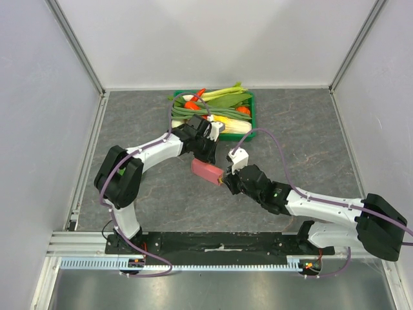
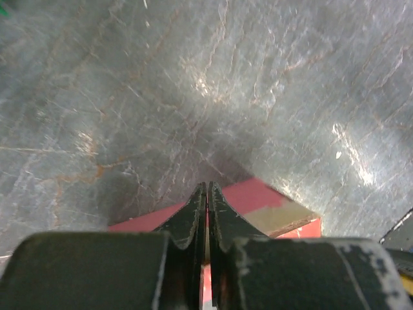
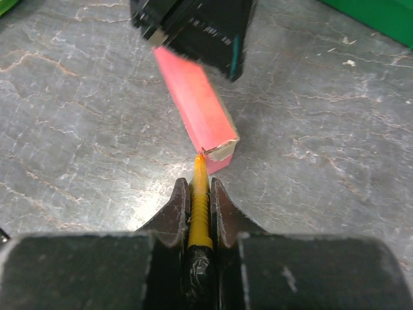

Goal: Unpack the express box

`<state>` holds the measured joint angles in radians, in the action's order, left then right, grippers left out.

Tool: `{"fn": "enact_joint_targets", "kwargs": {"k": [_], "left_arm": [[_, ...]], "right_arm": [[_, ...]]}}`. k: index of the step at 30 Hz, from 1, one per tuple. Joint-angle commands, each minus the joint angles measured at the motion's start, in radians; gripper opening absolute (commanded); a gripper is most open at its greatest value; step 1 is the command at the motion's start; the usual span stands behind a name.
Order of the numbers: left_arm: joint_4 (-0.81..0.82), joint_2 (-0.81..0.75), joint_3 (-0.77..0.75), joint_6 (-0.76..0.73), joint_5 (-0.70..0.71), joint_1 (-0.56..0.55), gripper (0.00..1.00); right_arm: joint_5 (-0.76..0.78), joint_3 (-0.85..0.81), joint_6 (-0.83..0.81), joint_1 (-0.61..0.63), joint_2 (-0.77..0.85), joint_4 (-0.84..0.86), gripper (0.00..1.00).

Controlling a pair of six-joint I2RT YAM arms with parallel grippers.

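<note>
The express box (image 1: 206,171) is a slim pink carton lying mid-table. From behind it, my left gripper (image 1: 204,156) comes down on its far end. In the left wrist view the jaws (image 2: 206,187) are pressed together with a sliver of red showing between them, and the pink box (image 2: 261,194) lies underneath. My right gripper (image 1: 228,178) is shut on a yellow ribbed cutter (image 3: 200,206). The cutter's tip touches the upper corner of the box's near end (image 3: 216,150). The left gripper hides the far end of the box (image 3: 193,97) in the right wrist view.
A green crate (image 1: 253,119) full of vegetables stands just behind the left gripper. Its edge shows at the top right of the right wrist view as the crate (image 3: 381,16). Grey walls with metal rails close in the table on three sides.
</note>
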<state>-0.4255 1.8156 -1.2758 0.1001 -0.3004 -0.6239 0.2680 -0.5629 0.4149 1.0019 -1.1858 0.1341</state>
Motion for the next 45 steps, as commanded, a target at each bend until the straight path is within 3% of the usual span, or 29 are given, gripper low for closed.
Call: {"fn": "enact_joint_targets", "kwargs": {"k": [1, 14, 24, 31, 37, 45], "left_arm": [[0.004, -0.035, 0.041, -0.013, -0.066, 0.003, 0.07], [0.008, -0.108, 0.072, -0.011, -0.048, 0.003, 0.12], [-0.001, -0.206, 0.032, -0.014, 0.139, 0.009, 0.48], [-0.053, -0.260, 0.059, -0.099, 0.041, 0.007, 0.58], [-0.032, -0.311, 0.173, -0.195, -0.104, 0.000, 0.65], [-0.005, -0.303, 0.237, -0.217, -0.218, -0.023, 0.69]], "right_arm": [[0.096, 0.008, -0.025, 0.001, 0.043, 0.052, 0.00], [0.093, -0.020, -0.013, 0.001, -0.011, 0.075, 0.00], [0.125, -0.008, 0.024, 0.003, 0.058, 0.009, 0.00], [0.195, -0.006, 0.116, 0.001, 0.098, -0.126, 0.00], [0.250, 0.024, 0.166, -0.002, 0.166, -0.160, 0.00], [0.252, 0.052, 0.185, -0.013, 0.192, -0.166, 0.00]]}}
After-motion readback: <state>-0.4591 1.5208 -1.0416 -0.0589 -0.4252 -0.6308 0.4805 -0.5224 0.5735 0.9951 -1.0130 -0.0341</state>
